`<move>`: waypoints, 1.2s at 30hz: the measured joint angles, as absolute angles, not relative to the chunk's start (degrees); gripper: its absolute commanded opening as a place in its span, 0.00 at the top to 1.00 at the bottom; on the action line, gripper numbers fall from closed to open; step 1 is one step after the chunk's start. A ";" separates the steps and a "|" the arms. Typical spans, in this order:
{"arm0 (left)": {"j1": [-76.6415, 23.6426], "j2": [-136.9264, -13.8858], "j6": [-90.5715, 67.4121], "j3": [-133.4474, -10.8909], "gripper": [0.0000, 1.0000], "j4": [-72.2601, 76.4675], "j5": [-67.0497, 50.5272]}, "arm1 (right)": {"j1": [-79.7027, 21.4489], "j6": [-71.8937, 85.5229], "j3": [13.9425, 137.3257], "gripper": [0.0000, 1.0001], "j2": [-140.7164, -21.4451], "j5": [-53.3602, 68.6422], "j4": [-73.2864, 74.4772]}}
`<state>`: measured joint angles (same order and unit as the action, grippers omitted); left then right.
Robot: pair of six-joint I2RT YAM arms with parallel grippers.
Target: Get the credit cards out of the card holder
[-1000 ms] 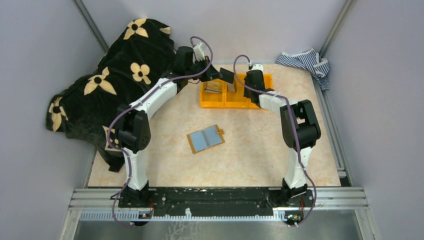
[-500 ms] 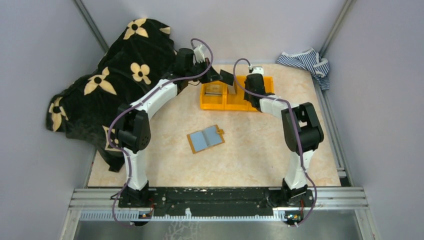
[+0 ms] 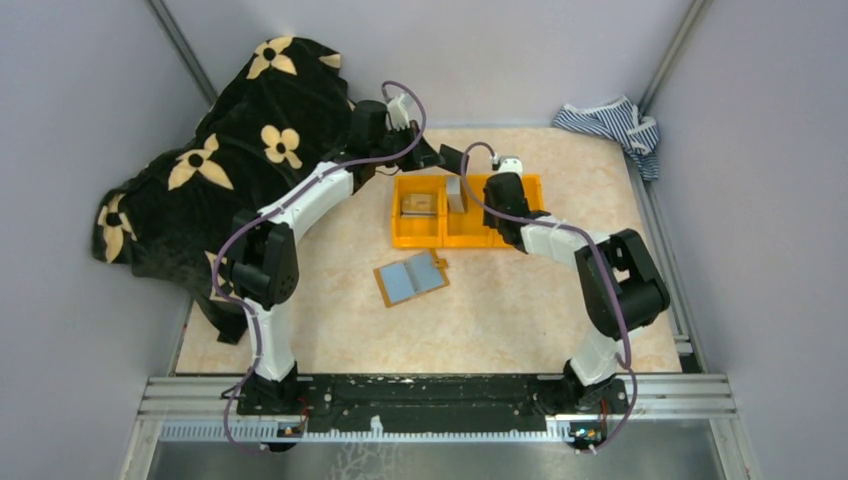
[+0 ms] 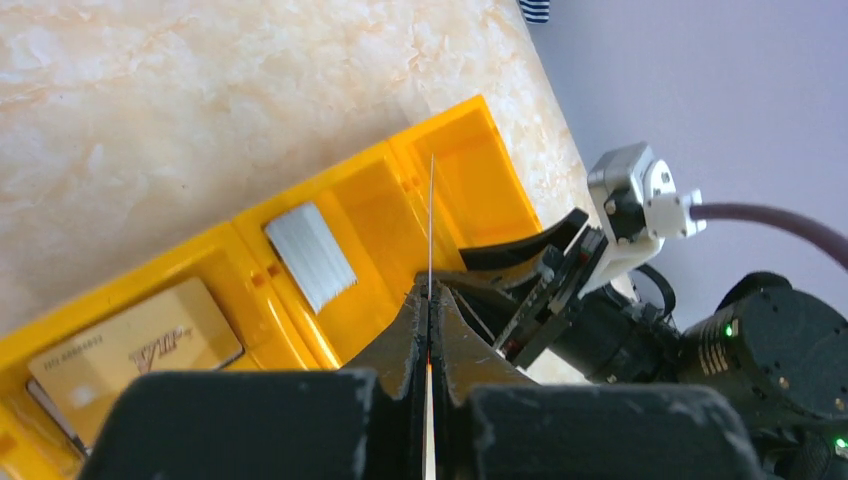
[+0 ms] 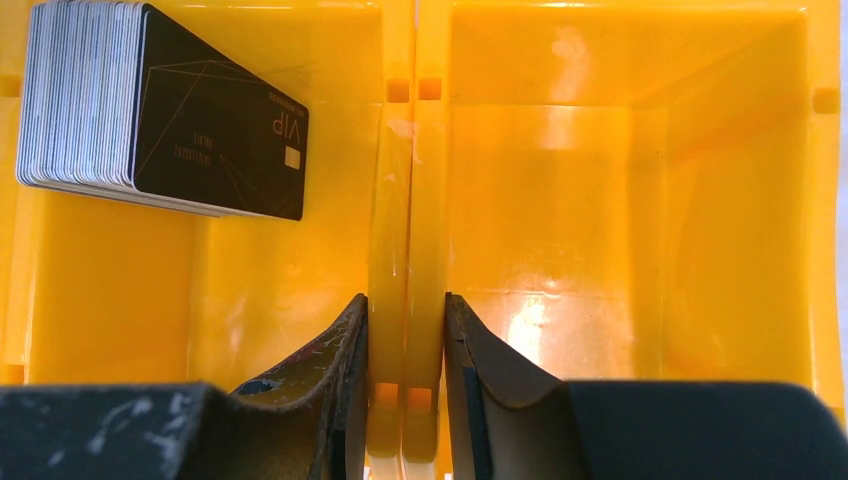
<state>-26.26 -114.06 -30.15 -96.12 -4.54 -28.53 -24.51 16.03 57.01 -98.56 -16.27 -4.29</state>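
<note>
The card holder [image 3: 410, 278] lies open on the table, grey-blue inside up, away from both grippers. My left gripper [image 3: 441, 156] is shut on a dark credit card [image 3: 455, 160] and holds it above the far edge of the orange three-compartment bin [image 3: 440, 240]. In the left wrist view the card [image 4: 431, 215] shows edge-on between the closed left gripper [image 4: 430, 292]. My right gripper [image 5: 405, 310] is shut on the bin's divider wall [image 5: 405, 200]. A stack of cards with a black VIP card [image 5: 220, 130] in front leans in the compartment beside it.
A gold card [image 4: 135, 350] lies in the bin's left compartment and the white card stack [image 4: 310, 258] in the middle one. A black flower-print cloth [image 3: 230, 150] covers the far left. A striped cloth [image 3: 610, 122] sits at the far right corner.
The orange bin has slid toward the near side and slightly left, held by my right gripper. My left gripper stays above the bin's far edge with the card.
</note>
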 measured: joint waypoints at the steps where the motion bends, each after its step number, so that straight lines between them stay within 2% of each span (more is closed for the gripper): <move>1: -26.30 -113.97 -30.15 -96.09 1.00 -4.40 -28.56 | -24.99 16.21 56.03 0.94 -97.58 -16.23 -4.23; 4: -26.55 -113.84 -30.15 -96.03 1.00 -4.23 -28.56 | -25.98 16.56 53.47 0.93 -94.87 -15.79 -3.36; 6: -26.63 -113.82 -30.15 -95.88 1.00 -4.25 -28.58 | -26.28 16.67 52.42 0.84 -93.73 -15.55 -2.85; 8: -26.72 -113.78 -30.15 -95.77 1.00 -4.27 -28.56 | -26.48 16.69 52.12 0.68 -93.14 -15.27 -2.24; 10: -26.81 -113.67 -30.15 -95.48 1.00 -4.27 -28.56 | -26.46 16.73 52.12 0.57 -92.92 -14.90 -1.91; 19: -27.81 -113.16 -30.22 -94.17 1.00 -5.82 -27.64 | -26.50 17.78 52.16 0.33 -88.88 -12.51 -0.84; 23: -28.67 -113.12 -30.20 -94.35 1.00 -7.97 -25.26 | -26.48 17.76 52.25 0.30 -85.95 -12.62 -0.40; 36: -33.69 -113.12 -30.74 -103.11 1.00 -22.20 -13.17 | -26.48 17.65 52.12 0.29 -75.77 -15.59 -0.36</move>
<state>-33.69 -113.12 -30.74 -103.11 -22.20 -13.17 -26.48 17.65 52.12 -75.77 -15.59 -0.36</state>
